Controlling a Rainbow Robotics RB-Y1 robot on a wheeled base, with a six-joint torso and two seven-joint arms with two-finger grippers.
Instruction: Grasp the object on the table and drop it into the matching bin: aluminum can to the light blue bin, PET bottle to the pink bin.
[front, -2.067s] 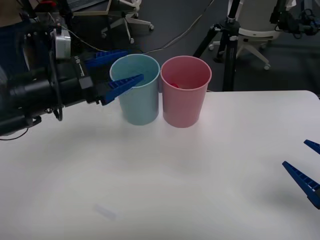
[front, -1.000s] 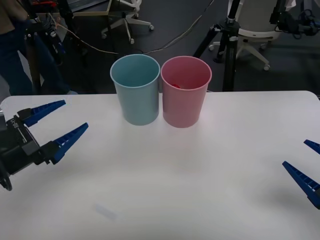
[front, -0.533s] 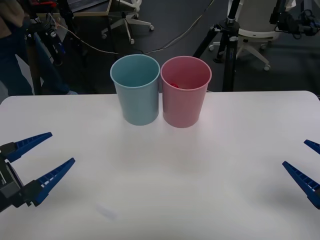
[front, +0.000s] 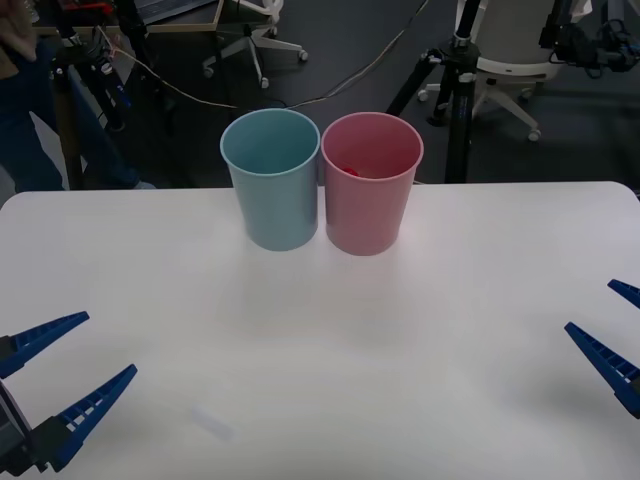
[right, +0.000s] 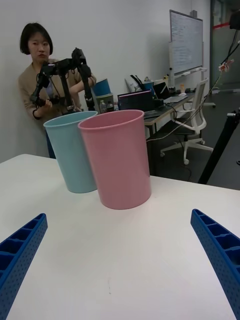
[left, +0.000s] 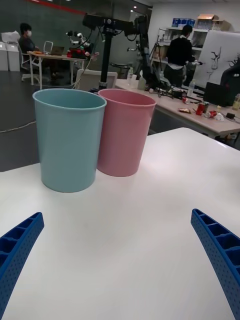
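Left end effector (front: 62, 395) low over near-left corner of white bench (front: 400, 340), blue fingers spread wide, holding nothing

Right end effector (front: 612, 335) at near-right edge of bench, fingers likewise apart and empty

Light blue bin (front: 272, 178) and pink bin (front: 371, 183) upright at far middle of bench, side by side, touching or nearly so, blue on left

Bit of red (front: 347, 169) visible inside pink bin; too little shows to tell what it is
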